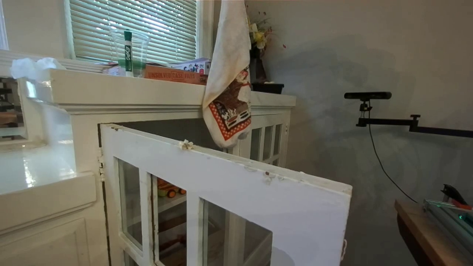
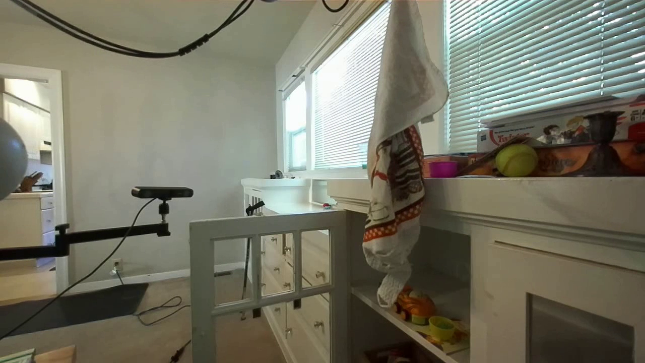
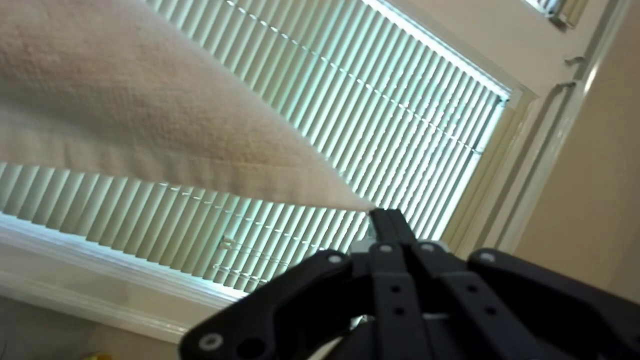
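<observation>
Tool (image 3: 387,216) shows only in the wrist view, its slim black fingers drawn together on one corner of a pale towel (image 3: 200,115); from that pinch the cloth widens away across the window blinds (image 3: 400,125); in both exterior views it hangs in a long, bunched drop, its upper end cut off by the frame, its red-bordered print low down, in front of a white cabinet (image 1: 85,147) and near the open glazed door (image 1: 314,214); whether its lowest tip touches the shelf (image 2: 451,300) I cannot tell; the towel should handle as light, limp and hard to damage, its rough pile unlikely to slip, though it may swing or snag on a door edge; a corner seems fair for hanging it, a thicker gathered fold a surer hold; near its low end an orange toy car (image 2: 417,305) and a yellow-green cup (image 2: 442,327) sit on the shelf; higher up, the surface (image 2: 504,196) carries a tennis ball (image 2: 516,160), a dark candlestick (image 2: 602,146) and a Twister box (image 2: 509,137)
</observation>
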Robot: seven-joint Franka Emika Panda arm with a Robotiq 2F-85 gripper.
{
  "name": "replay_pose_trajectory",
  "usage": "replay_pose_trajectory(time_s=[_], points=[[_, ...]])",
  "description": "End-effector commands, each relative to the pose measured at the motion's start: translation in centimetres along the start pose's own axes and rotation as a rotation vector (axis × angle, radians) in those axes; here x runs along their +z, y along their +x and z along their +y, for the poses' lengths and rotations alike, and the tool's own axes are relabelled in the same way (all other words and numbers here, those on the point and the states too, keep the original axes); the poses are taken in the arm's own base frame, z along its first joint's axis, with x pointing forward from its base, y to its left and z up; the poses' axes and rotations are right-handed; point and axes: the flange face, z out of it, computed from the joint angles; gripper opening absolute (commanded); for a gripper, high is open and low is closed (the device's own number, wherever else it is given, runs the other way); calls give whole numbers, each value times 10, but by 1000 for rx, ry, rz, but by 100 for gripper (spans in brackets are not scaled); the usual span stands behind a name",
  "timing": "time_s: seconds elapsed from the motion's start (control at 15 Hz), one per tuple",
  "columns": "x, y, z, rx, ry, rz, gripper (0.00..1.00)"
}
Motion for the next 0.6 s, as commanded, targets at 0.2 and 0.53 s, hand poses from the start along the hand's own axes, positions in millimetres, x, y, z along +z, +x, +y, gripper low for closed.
replay_pose_trajectory(time_s=[0.2,0.53], points=[[12,15,6,-244,-240,-64,0],[13,27,4,-366,-334,-109,0]])
